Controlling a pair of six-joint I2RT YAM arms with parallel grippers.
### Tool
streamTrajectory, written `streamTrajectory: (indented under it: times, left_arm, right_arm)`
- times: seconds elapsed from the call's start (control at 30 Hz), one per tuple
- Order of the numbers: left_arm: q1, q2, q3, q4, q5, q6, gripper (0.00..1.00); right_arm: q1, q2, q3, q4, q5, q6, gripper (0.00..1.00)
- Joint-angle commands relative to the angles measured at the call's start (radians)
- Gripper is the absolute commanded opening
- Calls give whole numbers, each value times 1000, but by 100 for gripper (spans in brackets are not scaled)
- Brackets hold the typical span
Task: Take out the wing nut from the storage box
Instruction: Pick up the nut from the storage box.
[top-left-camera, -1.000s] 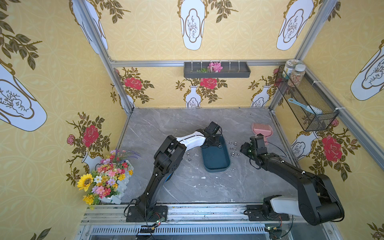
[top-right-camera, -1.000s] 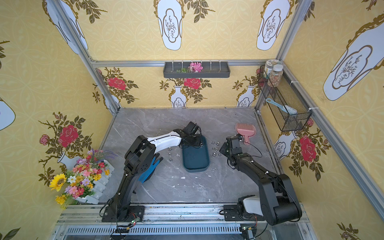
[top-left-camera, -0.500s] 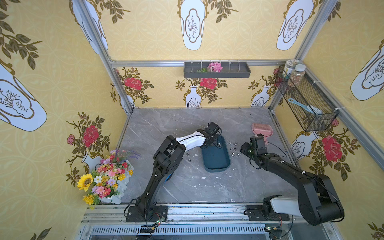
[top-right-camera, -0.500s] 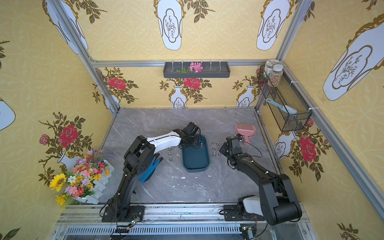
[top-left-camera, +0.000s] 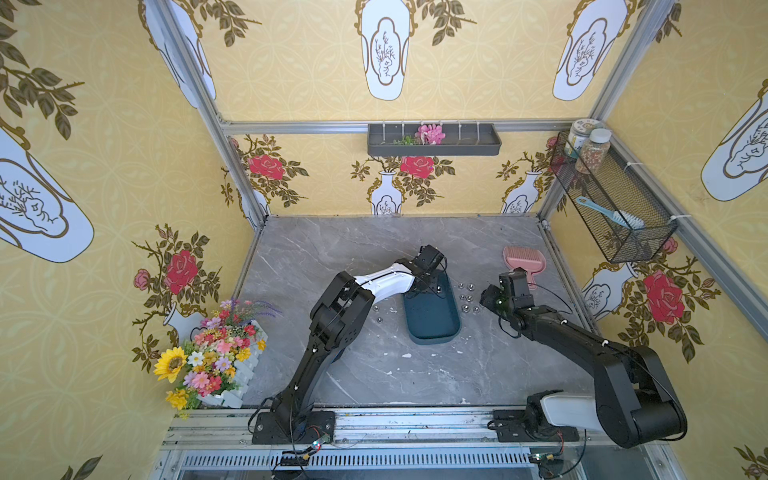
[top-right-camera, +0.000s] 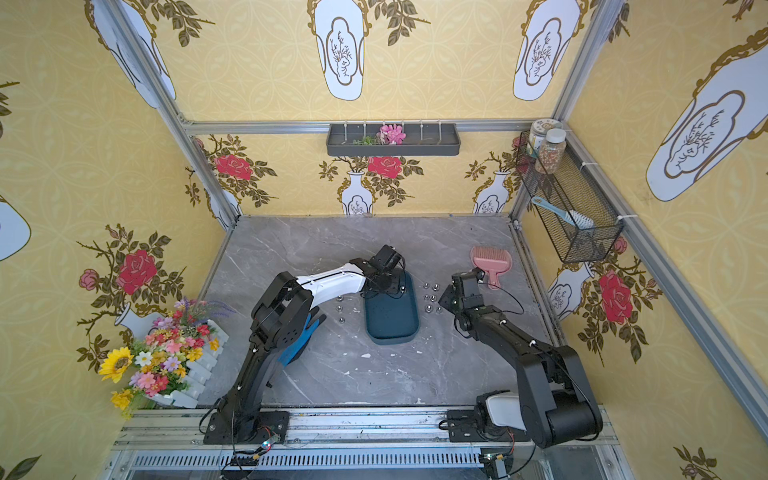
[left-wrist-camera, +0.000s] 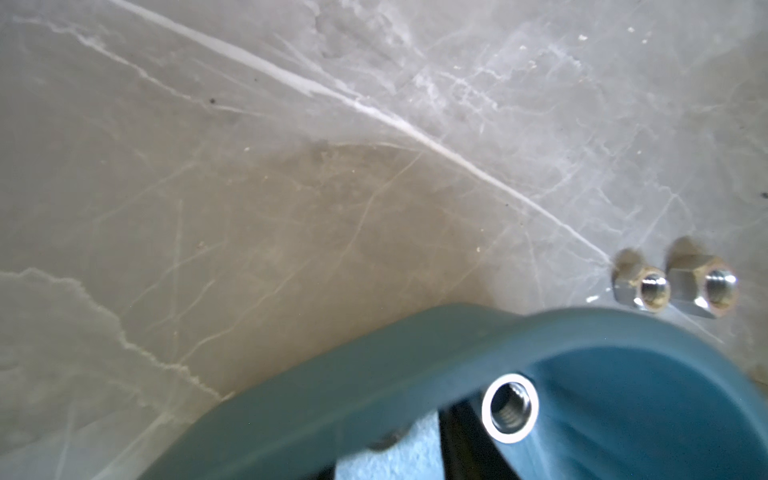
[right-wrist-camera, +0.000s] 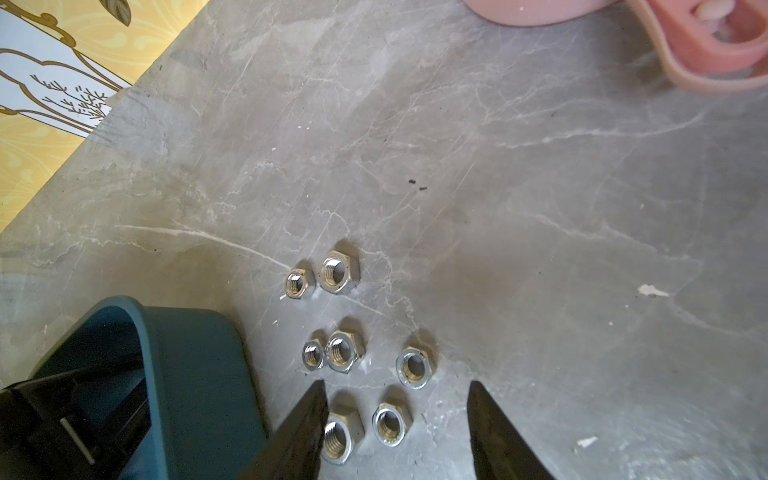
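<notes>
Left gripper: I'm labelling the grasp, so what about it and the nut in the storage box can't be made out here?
- Left gripper: in both top views its own wrist covers the fingertips; the left wrist view cuts them off at the frame edge. Open or shut: unclear.
- Nut in the storage box: blurred in the left wrist view; only a threaded bore shows, no wings visible.
- Same nut, top views: too small.

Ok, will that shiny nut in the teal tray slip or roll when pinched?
Likely rigid and dense: the nut looks like solid metal. Its round polished rim may slip in a pinch, or roll on the smooth storage box floor.
</notes>
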Motion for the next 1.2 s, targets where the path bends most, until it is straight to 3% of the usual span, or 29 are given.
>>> streamTrajectory:
  times: [0.0, 0.17, 0.57, 0.83, 1.17]
  left_arm:
    - [-1, 24, -6, -94, 15, 2, 31]
    - [-2, 10, -8, -98, 21, 1, 20]
    - [-2, -157, -48, -76, 103, -31, 19]
    - [-2, -350, -197, -40, 133, -56, 19]
    - [1, -568, -413, -40, 78, -80, 20]
  right_arm:
    - [0, 5, 6, 20, 9, 0, 55]
    - [0, 12, 9, 22, 5, 1, 55]
    - [0, 12, 6, 22, 2, 5, 55]
    - [0, 16, 12, 19, -4, 5, 56]
    - [2, 25, 13, 20, -7, 4, 56]
